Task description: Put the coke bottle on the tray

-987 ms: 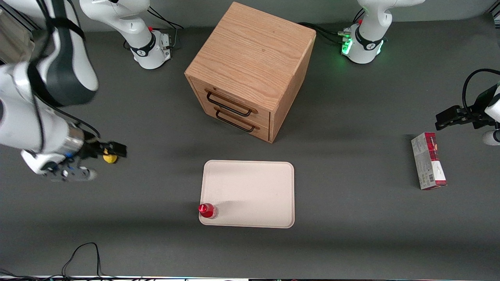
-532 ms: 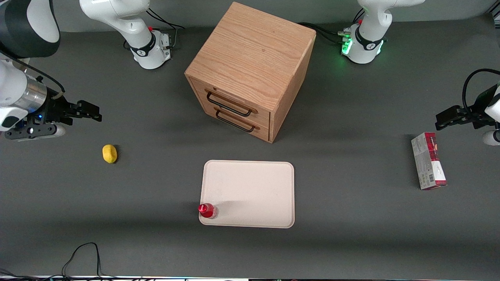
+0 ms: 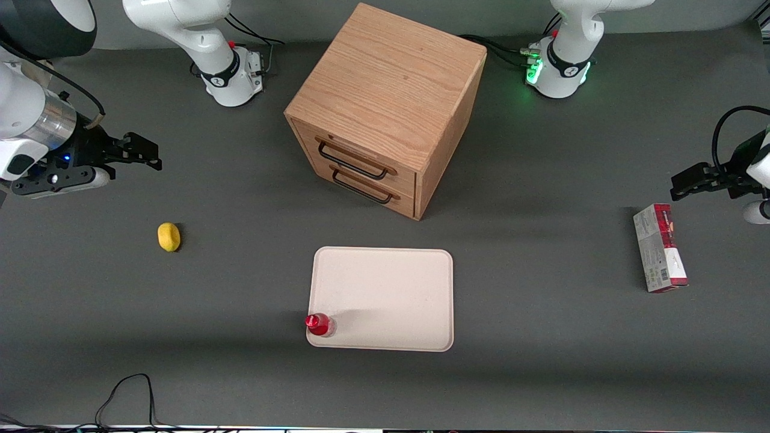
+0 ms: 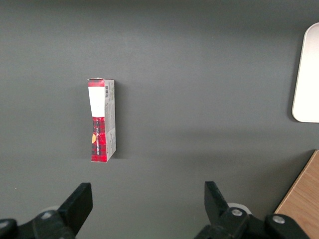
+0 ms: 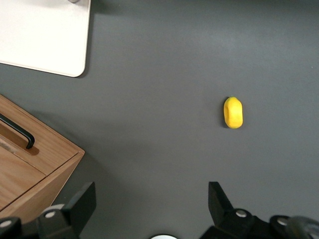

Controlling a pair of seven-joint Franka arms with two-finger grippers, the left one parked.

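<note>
The small red coke bottle [image 3: 319,325] stands upright on the cream-white tray [image 3: 391,288], at the tray's corner nearest the front camera on the working arm's side. My right gripper [image 3: 147,154] is open and empty, raised above the table toward the working arm's end, well away from the tray. In the right wrist view the gripper [image 5: 151,201] holds nothing between its fingers, and a corner of the tray [image 5: 45,35] shows. Only the bottle's edge is in that view.
A yellow lemon [image 3: 169,236] lies on the table below my gripper, also in the right wrist view [image 5: 233,112]. A wooden drawer cabinet [image 3: 385,108] stands farther from the camera than the tray. A red-and-grey carton [image 3: 659,248] lies toward the parked arm's end.
My gripper has risen and drawn back from the spot over the lemon toward the working arm's end. The bottle stays put on the tray.
</note>
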